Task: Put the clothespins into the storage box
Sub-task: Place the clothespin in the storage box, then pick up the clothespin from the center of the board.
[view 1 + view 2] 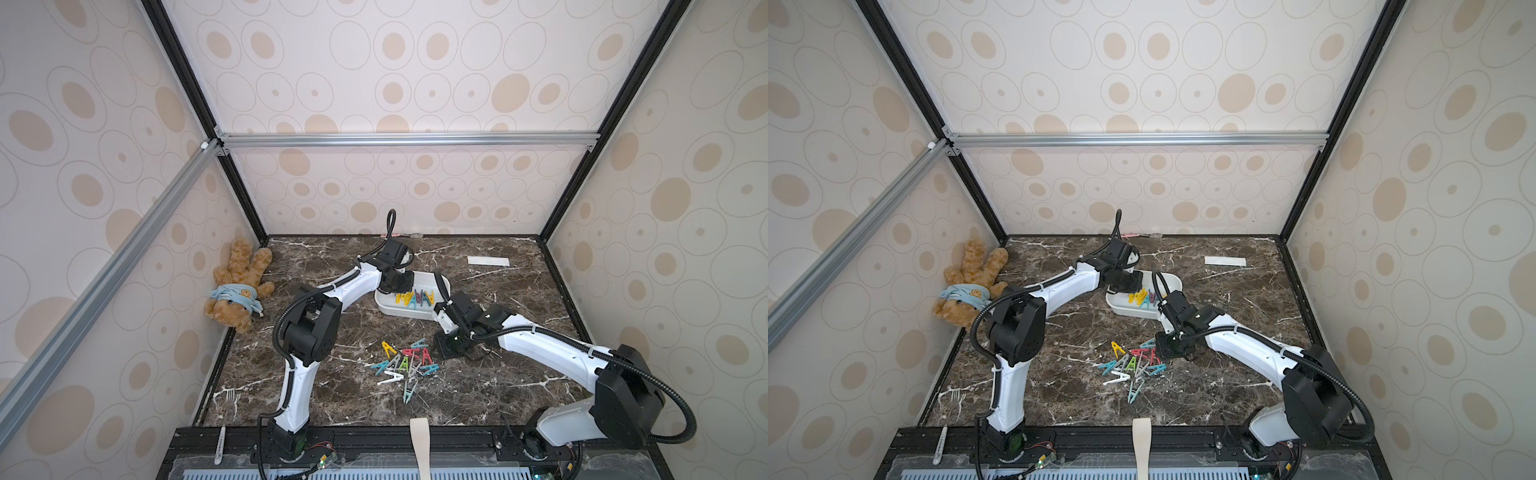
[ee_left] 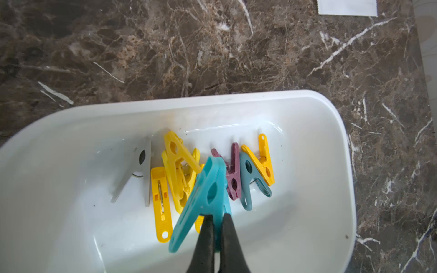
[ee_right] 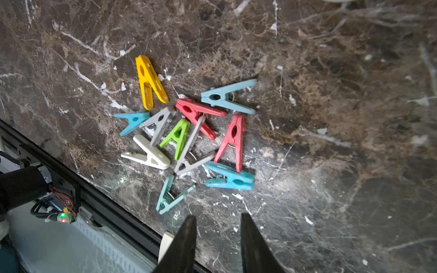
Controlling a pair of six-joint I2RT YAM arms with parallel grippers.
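Toward the back of the marble table (image 1: 332, 399), set slightly askew: storage box (image 1: 444, 283), shallow white plastic, rounded corners, smooth rim, glossy floor. Both top views give its contents only as a small streak of colour, partly masked by the left arm. The left wrist view itemises them, lying close together on the box floor: one grey clothespin (image 2: 139, 170), several yellow clothespins (image 2: 160, 203), one purple clothespin (image 2: 233, 175), one dull teal clothespin (image 2: 248, 182). Left gripper (image 2: 217, 215): black fingers pressed together on one leg of a bright teal clothespin (image 2: 203, 198), which hangs within the box outline over the others. Loose clothespins (image 1: 405, 363): a tangled heap on bare marble nearer the front, well apart from the box. The right wrist view separates eleven of them: one yellow, two red, one green, two grey, one white, two bright blue, one pale blue, one pale teal, some overlapping. Right gripper (image 3: 218, 215): fingers spread, nothing between them, poised just short of that heap. Open marble lies all round the heap and between heap and box; the right wrist view and both top views show how near the black front rail (image 3: 99, 189) runs. White paper strip (image 1: 488, 261): back right, well apart. Teddy bear (image 1: 239, 286): against the left wall. Fork (image 1: 231, 401): front left, near the edge
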